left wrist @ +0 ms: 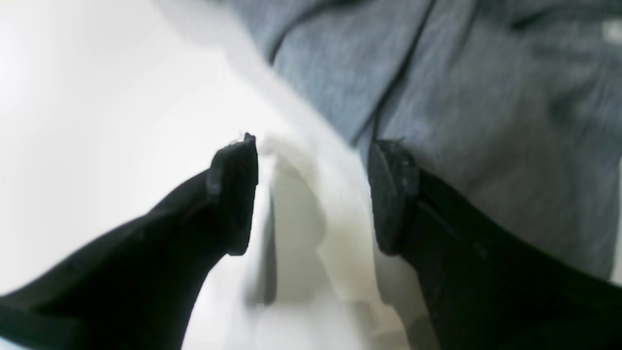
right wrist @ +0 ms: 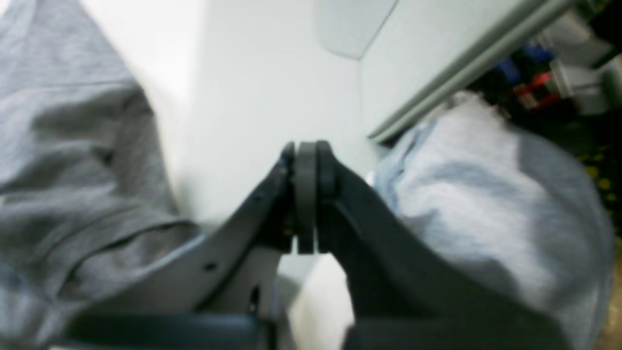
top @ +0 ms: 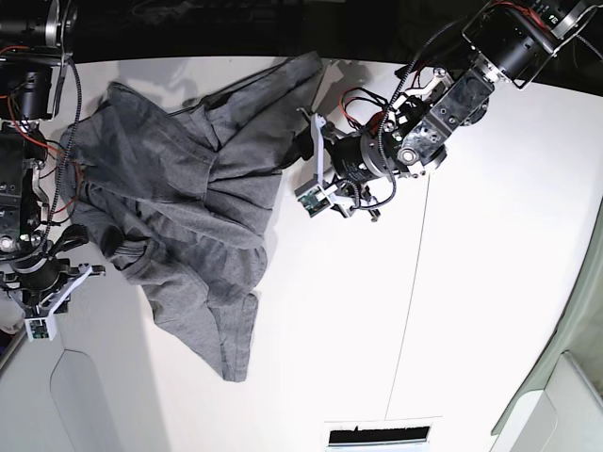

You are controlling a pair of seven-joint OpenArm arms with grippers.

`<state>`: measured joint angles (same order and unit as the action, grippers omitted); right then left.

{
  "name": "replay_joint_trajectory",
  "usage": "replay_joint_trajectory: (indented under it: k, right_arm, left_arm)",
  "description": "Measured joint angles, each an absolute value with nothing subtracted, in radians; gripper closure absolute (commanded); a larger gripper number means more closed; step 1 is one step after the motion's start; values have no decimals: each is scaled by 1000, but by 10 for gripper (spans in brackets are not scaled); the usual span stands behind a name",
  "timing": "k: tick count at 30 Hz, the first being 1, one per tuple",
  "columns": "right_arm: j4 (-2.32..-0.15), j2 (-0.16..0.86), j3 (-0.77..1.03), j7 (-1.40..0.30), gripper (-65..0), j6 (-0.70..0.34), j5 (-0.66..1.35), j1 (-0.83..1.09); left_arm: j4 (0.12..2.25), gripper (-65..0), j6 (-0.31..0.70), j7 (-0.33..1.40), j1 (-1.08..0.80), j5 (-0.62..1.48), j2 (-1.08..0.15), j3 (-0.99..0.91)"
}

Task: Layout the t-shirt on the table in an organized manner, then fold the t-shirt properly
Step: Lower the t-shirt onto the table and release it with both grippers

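Only the base view shows the whole t-shirt (top: 179,217): one, crumpled, near the counter's (top: 471,282) far-left corner. The right wrist view alone shows a paler cloth heap (right wrist: 491,194) past the counter's edge. Two tools: left tool (left wrist: 311,189) partly open at the shirt's edge, right tool (right wrist: 306,194) clenched, empty.

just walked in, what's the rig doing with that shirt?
Two arms are working a grey t-shirt that lies crumpled on the white table, not yet laid flat. The left tool is open at the shirt's edge, gripping nothing. The right tool is shut beside the shirt, with no cloth visibly between its jaws.
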<state>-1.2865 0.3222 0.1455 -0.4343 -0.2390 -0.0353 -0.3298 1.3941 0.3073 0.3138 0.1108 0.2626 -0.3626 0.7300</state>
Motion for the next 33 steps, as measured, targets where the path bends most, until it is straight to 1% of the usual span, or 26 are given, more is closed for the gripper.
replay_joint_trajectory:
  k: [1, 3, 5, 6, 7, 8, 10, 13, 16, 17, 18, 19, 21, 22, 24, 27, 30, 33]
  right_arm:
    - [-1287, 321, 146, -447, -55, -270, -1, -329]
    - [-1287, 303, 138, -447, -219, -353, 59, -318]
    - [-1287, 279, 134, -443, -323, -417, 90, -304]
    - [-1287, 268, 134, -443, -355, -432, 91, -299]
    - [-1287, 260, 134, -443, -370, -442, 90, -293]
    - [-1287, 251, 134, -443, -372, -445, 85, -290]
    - [-1283, 234, 123, -434, -371, -445, 39, -285]
    - [-1226, 224, 54, -352, -371, -426, -41, -289]
    - [-1125, 219, -49, -300, -370, -349, -121, -297]
    - [-1090, 219, -83, -296, -362, -302, -139, -301]
    - [-1060, 219, -113, -291, -330, -245, -155, -307]
    - [-1042, 219, -134, -284, -276, -197, -163, -314]
    - [-1022, 219, -160, -292, -138, -133, -214, -332]
    - [-1023, 219, -162, -291, -83, -119, -241, -333]
    - [-1030, 224, -162, -293, -7, -114, -257, -335]
    - [-1056, 228, -162, -307, 0, -111, -260, -344]
    - [-1097, 227, -161, -304, 0, -64, -261, -370]
    - [-1127, 228, -141, -298, 0, -59, -259, -383]
  left_arm:
    - [1394, -380, 307, 314, 110, 263, -368, 730]
    - [1394, -380, 307, 314, 111, 262, -372, 730]
    - [1394, -380, 305, 300, 111, 264, -370, 730]
    - [1394, -380, 305, 294, 110, 265, -366, 730]
    - [1394, -380, 305, 294, 111, 266, -365, 730]
    - [1394, -380, 308, 290, 111, 266, -366, 731]
    - [1394, -380, 307, 303, 111, 265, -366, 731]
    - [1394, -380, 307, 315, 111, 266, -366, 731]
    - [1394, -380, 307, 313, 112, 266, -366, 731]
    - [1394, -380, 307, 313, 112, 268, -366, 731]
    - [1394, -379, 307, 314, 111, 268, -366, 731]
    - [1394, -380, 307, 315, 111, 266, -366, 731]
    - [1394, -379, 307, 314, 111, 266, -366, 731]
    - [1394, -379, 307, 315, 111, 266, -366, 731]
    - [1394, -380, 307, 314, 111, 266, -366, 731]
    - [1394, -380, 307, 315, 111, 266, -366, 731]
    - [1394, -380, 307, 315, 110, 266, -366, 731]
    - [1394, -380, 307, 315, 102, 246, -366, 731]
